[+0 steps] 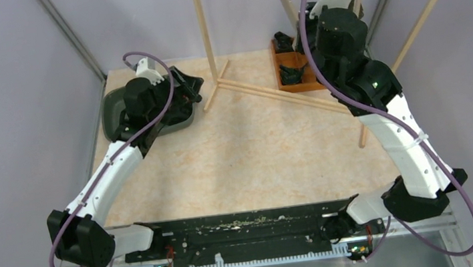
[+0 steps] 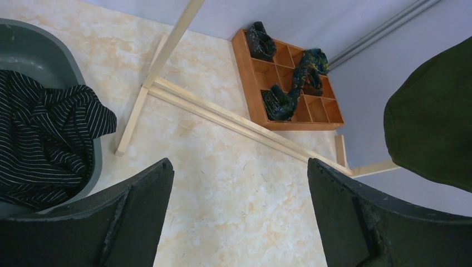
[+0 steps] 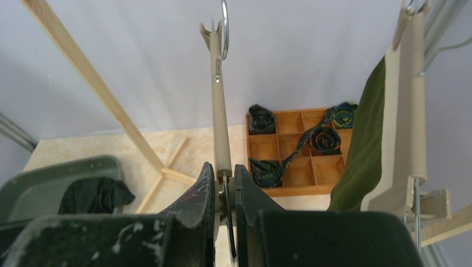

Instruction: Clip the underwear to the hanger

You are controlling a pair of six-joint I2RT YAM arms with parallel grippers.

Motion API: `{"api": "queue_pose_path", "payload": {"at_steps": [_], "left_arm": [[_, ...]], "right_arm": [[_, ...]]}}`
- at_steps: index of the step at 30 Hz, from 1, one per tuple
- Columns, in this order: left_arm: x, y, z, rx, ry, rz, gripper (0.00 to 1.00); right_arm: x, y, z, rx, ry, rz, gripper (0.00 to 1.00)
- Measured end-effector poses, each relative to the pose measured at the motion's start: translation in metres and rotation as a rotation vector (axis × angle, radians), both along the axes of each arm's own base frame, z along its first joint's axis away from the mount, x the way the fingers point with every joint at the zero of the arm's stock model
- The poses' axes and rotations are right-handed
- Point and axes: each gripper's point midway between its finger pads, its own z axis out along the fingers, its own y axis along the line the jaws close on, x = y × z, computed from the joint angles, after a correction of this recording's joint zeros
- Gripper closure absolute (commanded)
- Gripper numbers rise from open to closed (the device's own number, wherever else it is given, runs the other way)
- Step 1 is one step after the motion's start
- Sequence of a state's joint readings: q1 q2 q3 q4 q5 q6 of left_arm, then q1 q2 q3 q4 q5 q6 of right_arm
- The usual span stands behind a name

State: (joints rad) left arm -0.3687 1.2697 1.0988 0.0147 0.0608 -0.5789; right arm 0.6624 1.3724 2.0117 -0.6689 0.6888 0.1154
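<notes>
The underwear [image 2: 44,139], black with thin white stripes, lies crumpled in a grey basin [image 2: 33,50] at the table's left; the right wrist view shows it as a dark heap [image 3: 94,194]. My left gripper [image 2: 239,164] hangs beside the basin over bare tabletop, open wide with nothing between its fingers. A beige clip hanger [image 3: 218,111] is off the rack, its metal hook free. My right gripper [image 3: 225,178] is raised at the back right and shut on the hanger's lower end, where a clip sits between the jaws.
A wooden clothes rack [image 1: 205,29] stands across the back, its foot rails [image 2: 222,114] on the table. A wooden compartment tray [image 2: 289,83] holds rolled dark socks. A second hanger with a dark green garment [image 3: 362,150] hangs right of the held one.
</notes>
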Motion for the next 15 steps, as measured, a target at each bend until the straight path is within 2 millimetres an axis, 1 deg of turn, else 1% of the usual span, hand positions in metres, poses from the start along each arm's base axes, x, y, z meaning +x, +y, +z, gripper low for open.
{"api": "queue_pose_path", "payload": {"at_steps": [10,13,15], "left_arm": [[0.004,0.01,-0.002,0.002,0.004,0.023,0.06],[0.008,0.018,-0.004,0.003,0.008,0.043,0.06],[0.013,0.023,-0.009,0.011,0.02,0.058,0.07]], "right_arm": [[-0.017,0.01,-0.046,-0.007,0.058,0.12,1.0],[-0.02,0.015,-0.07,-0.003,0.087,0.148,1.0],[-0.02,0.02,-0.095,-0.001,0.115,0.17,1.0]]}}
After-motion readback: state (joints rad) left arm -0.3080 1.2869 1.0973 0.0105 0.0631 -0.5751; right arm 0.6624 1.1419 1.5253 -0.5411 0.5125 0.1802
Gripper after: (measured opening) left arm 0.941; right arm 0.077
